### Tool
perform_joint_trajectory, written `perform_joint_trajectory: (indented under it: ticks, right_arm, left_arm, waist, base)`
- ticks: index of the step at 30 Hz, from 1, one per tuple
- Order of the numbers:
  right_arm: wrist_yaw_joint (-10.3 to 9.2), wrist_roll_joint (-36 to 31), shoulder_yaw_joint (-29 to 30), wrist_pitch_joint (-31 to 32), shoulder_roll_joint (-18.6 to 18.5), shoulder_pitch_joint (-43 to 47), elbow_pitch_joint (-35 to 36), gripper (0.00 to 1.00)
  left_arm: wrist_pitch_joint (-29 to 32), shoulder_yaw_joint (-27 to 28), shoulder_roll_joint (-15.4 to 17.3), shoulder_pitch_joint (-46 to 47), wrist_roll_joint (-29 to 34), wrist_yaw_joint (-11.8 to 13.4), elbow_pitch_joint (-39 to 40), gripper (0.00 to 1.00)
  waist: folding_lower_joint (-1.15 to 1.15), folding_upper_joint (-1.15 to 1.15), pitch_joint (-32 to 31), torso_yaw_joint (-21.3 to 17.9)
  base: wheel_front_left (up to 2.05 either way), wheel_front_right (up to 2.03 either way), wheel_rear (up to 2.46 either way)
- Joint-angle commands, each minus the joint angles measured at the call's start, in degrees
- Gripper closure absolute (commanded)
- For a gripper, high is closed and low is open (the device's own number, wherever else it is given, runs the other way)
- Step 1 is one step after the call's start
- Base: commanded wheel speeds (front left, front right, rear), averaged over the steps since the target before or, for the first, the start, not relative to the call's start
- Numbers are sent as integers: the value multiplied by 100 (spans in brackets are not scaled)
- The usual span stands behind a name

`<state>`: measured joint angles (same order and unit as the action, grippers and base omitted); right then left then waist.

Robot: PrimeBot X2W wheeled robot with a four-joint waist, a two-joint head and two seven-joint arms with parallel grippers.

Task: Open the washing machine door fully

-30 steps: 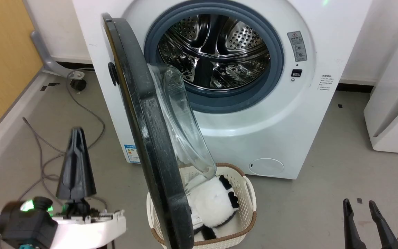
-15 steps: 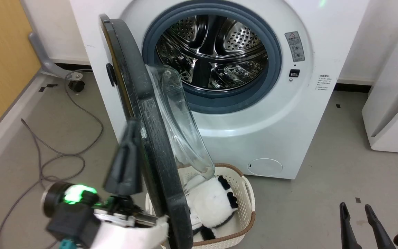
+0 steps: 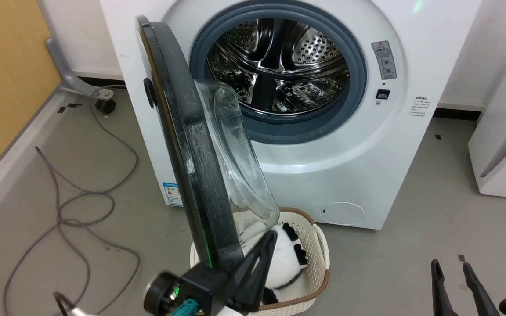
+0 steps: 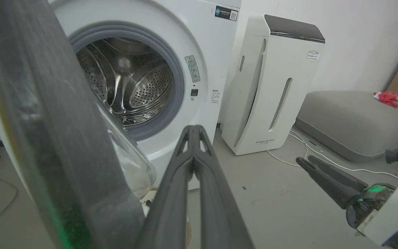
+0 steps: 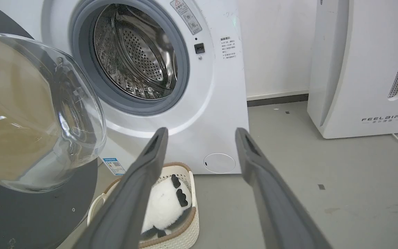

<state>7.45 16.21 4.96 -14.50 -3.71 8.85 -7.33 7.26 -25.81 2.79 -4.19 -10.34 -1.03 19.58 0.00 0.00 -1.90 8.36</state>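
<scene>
The door (image 3: 187, 153) stands roughly half open, edge-on out from the washer (image 3: 345, 175) (drum (image 3: 279, 66) already exposed). The left gripper (image 3: 271, 237), fingers pressed together and empty, sits just inside the door's lower edge; the right gripper (image 3: 449, 264) hangs spread, idle. The wider swing is left to do.

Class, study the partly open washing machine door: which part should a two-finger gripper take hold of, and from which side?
Probably the free rim of the washing machine door, which stands edge-on toward the robot and looks thin enough for two fingers to straddle. Come from the front, low down; the glass bowl bulges too wide and smooth to pinch.
</scene>
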Motion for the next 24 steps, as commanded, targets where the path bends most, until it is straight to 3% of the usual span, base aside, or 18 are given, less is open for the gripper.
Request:
perform_joint_trajectory:
  ticks: [1, 10, 24]
  right_arm:
    - [3, 20, -1, -47, 25, -98, -25, 0]
    - [3, 36, -60, -49, 46, -83, -94, 0]
    - [3, 96, -99, -50, 65, -51, -94, 0]
  left_arm:
    - [86, -24, 17, -97, -47, 56, -72, 100]
    - [263, 210, 135, -173, 119, 442, -605, 100]
    - [139, 322, 188, -110, 66, 554, -782, 100]
  waist:
    - [0, 0, 3, 13]
    - [0, 0, 30, 128]
    - [0, 0, 54, 666]
  base:
    - [0, 0, 0]
    - [0, 0, 0]
    - [0, 0, 0]
